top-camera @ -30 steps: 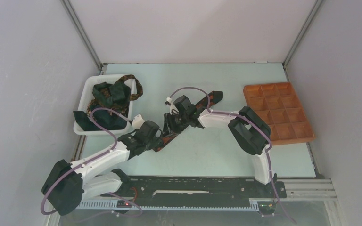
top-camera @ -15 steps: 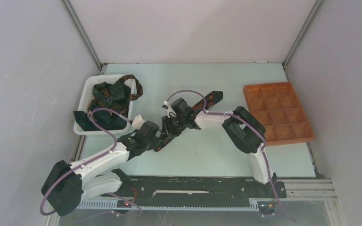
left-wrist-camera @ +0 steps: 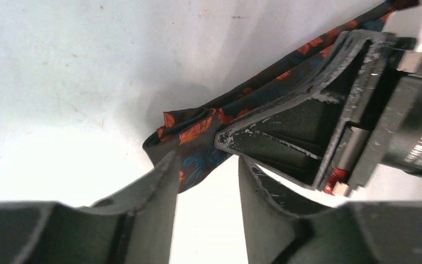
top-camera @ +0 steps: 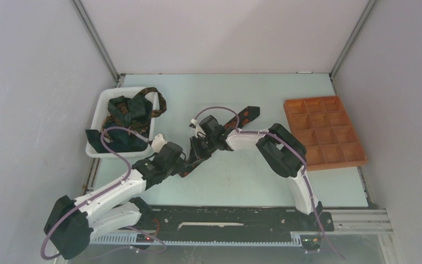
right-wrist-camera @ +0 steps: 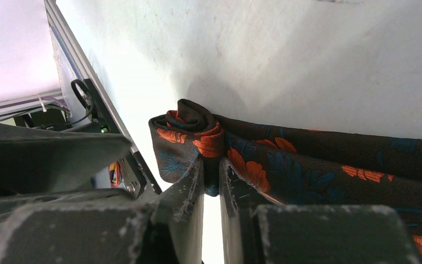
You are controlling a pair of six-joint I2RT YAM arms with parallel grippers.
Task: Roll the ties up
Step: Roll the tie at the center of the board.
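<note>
One tie laid out: a dark tie with orange-red and blue flowers lies on the pale counter, running aslant from the middle toward the far right.
Its near end: wound into a small coil, a few turns thick, resting on the counter at the middle, between my two arms.
Rest of it: flat and unrolled behind the coil, the far end lying well short of the tray.
My right tool: clamped on the tie just behind the coil, fabric pinched between the two fingers, which stand almost together.
My left tool: fingers parted and holding nothing; the tips sit just beside the coil's near edge, facing my right tool.
Whether my left fingertips touch the cloth: I cannot tell.
Other ties: a dark green and brown heap in the white bin at the left, one strip hanging over its far right rim.
Tray: orange-brown, with compartments, at the right edge of the counter, well apart from both tools.
</note>
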